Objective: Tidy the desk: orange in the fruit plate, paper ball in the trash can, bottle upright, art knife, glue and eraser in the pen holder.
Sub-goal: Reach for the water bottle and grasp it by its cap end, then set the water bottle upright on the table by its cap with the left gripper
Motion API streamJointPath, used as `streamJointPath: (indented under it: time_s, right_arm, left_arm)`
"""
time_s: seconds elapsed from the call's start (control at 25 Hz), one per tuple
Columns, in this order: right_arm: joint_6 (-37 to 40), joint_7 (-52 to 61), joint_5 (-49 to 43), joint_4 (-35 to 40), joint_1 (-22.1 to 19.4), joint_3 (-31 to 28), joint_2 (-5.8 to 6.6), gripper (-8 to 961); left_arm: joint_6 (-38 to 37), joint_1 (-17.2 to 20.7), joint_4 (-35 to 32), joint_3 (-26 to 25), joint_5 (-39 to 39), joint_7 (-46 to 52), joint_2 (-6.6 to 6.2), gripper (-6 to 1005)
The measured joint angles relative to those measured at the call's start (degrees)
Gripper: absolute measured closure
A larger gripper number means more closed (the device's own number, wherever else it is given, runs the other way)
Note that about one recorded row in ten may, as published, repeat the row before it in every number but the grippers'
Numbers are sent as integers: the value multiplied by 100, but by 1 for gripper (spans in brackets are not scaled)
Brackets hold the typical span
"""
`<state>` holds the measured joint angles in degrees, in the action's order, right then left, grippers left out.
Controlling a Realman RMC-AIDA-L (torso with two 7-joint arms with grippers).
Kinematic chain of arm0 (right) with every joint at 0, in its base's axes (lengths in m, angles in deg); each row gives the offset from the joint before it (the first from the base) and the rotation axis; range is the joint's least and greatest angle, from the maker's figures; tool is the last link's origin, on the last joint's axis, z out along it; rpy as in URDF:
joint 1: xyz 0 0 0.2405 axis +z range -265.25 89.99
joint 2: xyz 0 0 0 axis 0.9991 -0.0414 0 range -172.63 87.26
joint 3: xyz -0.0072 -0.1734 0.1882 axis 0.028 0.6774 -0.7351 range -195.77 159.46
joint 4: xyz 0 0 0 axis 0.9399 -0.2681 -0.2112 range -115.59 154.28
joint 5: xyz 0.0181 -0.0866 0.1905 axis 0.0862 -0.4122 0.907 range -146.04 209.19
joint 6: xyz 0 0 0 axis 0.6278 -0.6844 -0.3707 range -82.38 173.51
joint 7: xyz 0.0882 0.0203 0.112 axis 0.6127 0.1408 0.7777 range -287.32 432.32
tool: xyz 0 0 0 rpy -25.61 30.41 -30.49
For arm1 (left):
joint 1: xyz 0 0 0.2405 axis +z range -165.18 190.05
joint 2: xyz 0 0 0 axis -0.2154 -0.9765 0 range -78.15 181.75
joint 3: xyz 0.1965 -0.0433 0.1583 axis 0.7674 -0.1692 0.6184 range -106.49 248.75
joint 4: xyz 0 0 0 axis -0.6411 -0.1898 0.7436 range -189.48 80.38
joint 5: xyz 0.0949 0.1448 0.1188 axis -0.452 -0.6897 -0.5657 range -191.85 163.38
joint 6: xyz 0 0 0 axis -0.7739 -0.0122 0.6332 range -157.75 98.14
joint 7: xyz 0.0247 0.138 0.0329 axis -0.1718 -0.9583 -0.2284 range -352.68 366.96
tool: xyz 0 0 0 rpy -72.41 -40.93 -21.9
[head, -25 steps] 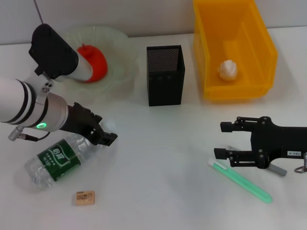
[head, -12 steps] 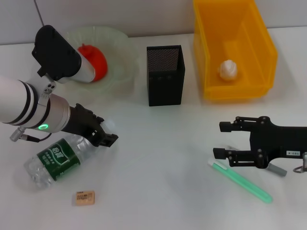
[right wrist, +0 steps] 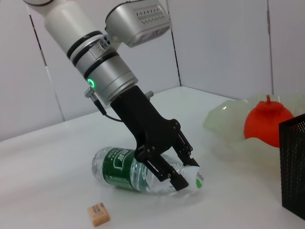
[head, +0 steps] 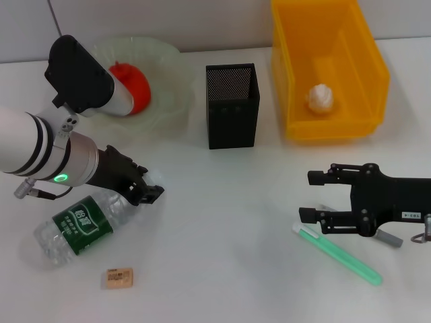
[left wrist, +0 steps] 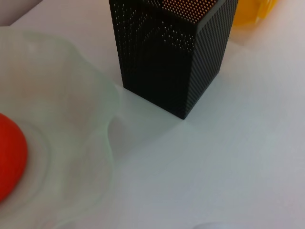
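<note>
The bottle (head: pixel 79 225) (right wrist: pixel 125 167) lies on its side at the front left, with a green label and its white cap (right wrist: pixel 197 179) pointing toward the table's middle. My left gripper (head: pixel 147 192) (right wrist: pixel 183 167) is closing on its neck, one finger on each side. The orange (head: pixel 135 87) (right wrist: pixel 267 121) rests in the fruit plate (head: pixel 172 101) (left wrist: pixel 57 109). A paper ball (head: pixel 321 97) lies in the yellow trash can (head: pixel 286 81). The eraser (head: pixel 118 277) (right wrist: pixel 98 213) lies in front of the bottle. My right gripper (head: pixel 311 195) hangs open just above a green stick-shaped tool (head: pixel 340 256); a grey piece (head: pixel 389 237) shows behind it.
The black mesh pen holder (head: pixel 232 108) (left wrist: pixel 174 57) stands upright at the centre back, between the plate and the yellow bin. My left arm's white forearm (head: pixel 34 148) reaches over the table's left side.
My left gripper has closed further around the bottle's neck. The right arm and the other objects have not moved.
</note>
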<state>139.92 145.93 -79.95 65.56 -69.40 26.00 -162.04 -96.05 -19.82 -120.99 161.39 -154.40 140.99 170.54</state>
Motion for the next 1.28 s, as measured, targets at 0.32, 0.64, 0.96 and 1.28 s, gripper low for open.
streamJointPath:
  time_s: [0.32, 0.64, 0.96, 1.28]
  right_arm:
    - [10, -3, 27, 1, 5, -1, 0, 211]
    - [13, -4, 58, 2, 1, -5, 0, 211]
    - [-20, -4, 131, 1, -30, -9, 14, 211]
    - [-46, -4, 132, 1, -39, -12, 17, 211]
  left_arm:
    - [32, -3, 0, 0, -2, 0, 0, 549]
    - [66, -6, -23, -26, -2, 12, 0, 550]
    - [67, 59, -295, -7, 161, 68, 9, 552]
    - [36, 227, -640, -13, 193, 81, 9, 554]
